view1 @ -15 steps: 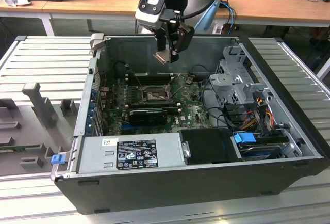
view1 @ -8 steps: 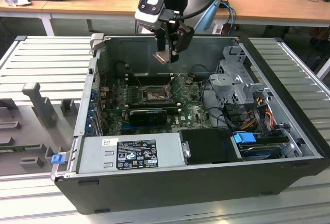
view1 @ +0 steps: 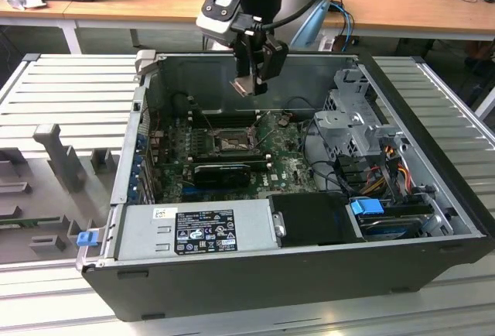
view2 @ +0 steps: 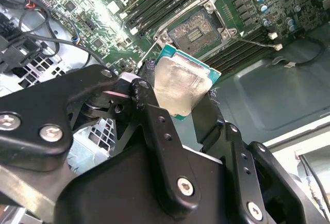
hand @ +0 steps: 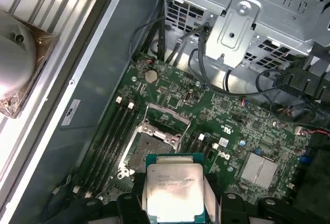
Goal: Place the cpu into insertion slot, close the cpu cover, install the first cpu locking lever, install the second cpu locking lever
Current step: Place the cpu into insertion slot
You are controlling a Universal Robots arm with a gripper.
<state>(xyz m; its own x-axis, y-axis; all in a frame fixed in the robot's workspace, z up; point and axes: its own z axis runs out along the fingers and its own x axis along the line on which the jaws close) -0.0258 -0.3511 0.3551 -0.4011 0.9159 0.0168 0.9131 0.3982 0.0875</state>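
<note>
The claw (view2: 178,100) is gripping the cpu (view2: 181,85) by two opposite edges. Its fingers (view2: 154,126) are closed only as far as the chip's width, and the chip is hanging tilted, silvery face showing, clear of everything around it.

Well below the claw, the insertion slot (view2: 198,30) is lying uncovered, with its brownish contact field exposed inside the metal frame. By my reading nothing is seated there, so all four steps are waiting: chip in, cover shut, both levers fastened. The cover is standing open and the levers are released.

Room directly beneath the claw is looking open. Long black memory slots (hand: 111,131) are flanking the socket on both sides, close to its frame, so sideways margin at board level is looking slim.

Farther out, a black expansion card (view1: 223,172) is crossing the board on the near side of the socket in the exterior view. Loose cables (hand: 206,74) are trailing toward the grey drive cage (view1: 352,111) on the exterior view's right of the claw. The case's rear wall (view1: 193,80) is standing just behind the claw.
</note>
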